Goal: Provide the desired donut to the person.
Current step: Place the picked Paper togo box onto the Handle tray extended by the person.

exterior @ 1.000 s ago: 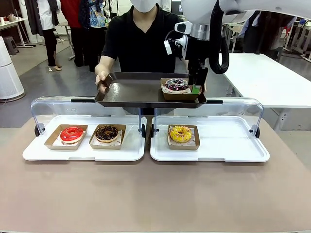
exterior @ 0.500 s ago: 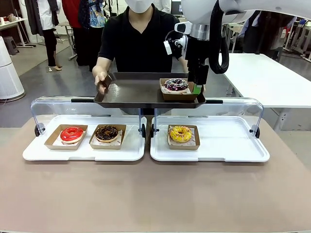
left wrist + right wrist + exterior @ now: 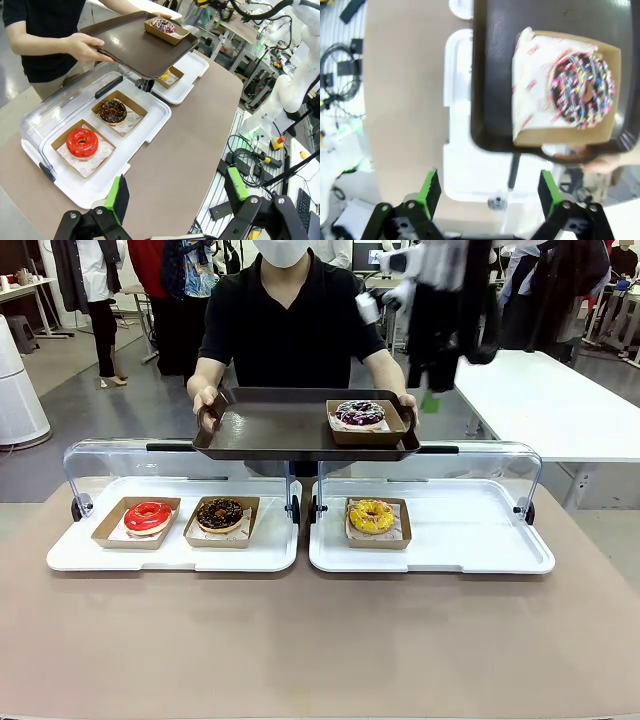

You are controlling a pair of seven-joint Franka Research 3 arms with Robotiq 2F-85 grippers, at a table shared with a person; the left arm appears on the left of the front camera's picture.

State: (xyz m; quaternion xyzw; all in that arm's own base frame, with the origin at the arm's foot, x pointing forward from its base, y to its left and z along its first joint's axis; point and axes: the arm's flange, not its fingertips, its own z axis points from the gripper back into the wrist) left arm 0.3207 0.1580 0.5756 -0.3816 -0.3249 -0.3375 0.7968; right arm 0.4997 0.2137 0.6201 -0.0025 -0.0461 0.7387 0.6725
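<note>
Donut (image 3: 360, 412), sprinkled, in a cardboard box (image 3: 365, 438): sitting at the right end of the brown tray (image 3: 260, 430) that the person (image 3: 290, 320) is holding, upper middle of the front frame. Right gripper (image 3: 487, 186): hanging above it, fingers spread, grasping nothing. Left gripper (image 3: 177, 189): likewise released, empty.

1. The front view is fixed on the robot's side and looks down at a slant across the table (image 3: 320, 640) to the person (image 3: 290, 320) at the far edge, taking in the table's full width.
2. The left wrist view looks down at a slant from high over the table's left end, along the white trays (image 3: 152, 122) toward the person.
3. The right wrist view looks straight down from close above the brown tray (image 3: 495, 75) and is blurred.
4. All three views share that tray and its sprinkled donut (image 3: 580, 90).
</note>
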